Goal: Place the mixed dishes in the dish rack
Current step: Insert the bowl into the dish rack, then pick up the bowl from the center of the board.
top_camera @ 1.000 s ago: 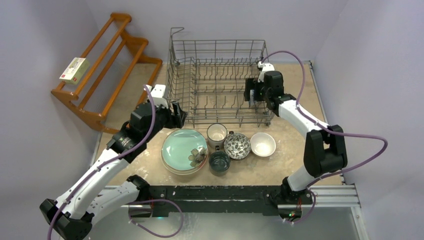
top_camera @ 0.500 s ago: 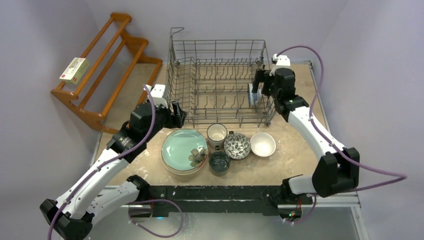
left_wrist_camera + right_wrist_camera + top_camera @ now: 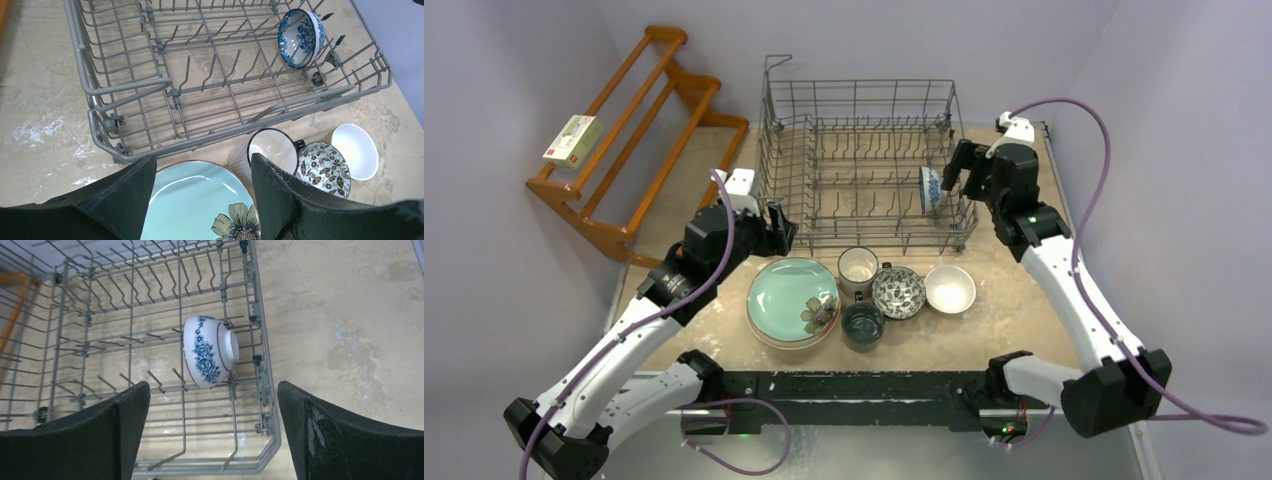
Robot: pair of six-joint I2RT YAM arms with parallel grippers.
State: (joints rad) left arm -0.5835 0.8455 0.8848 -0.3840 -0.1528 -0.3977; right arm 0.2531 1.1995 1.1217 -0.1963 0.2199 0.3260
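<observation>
Our right gripper [image 3: 212, 390] stands wide open and holds nothing, and just ahead of it, not touching it, we see the blue-flowered bowl [image 3: 205, 352] lying on its side in the dish rack [image 3: 264, 365].

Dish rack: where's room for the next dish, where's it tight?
The dish rack is free left of the blue floral bowl at its right wall. The tabletop right of the white bowl is bare. Crowded: from mint plate to white bowl.
</observation>
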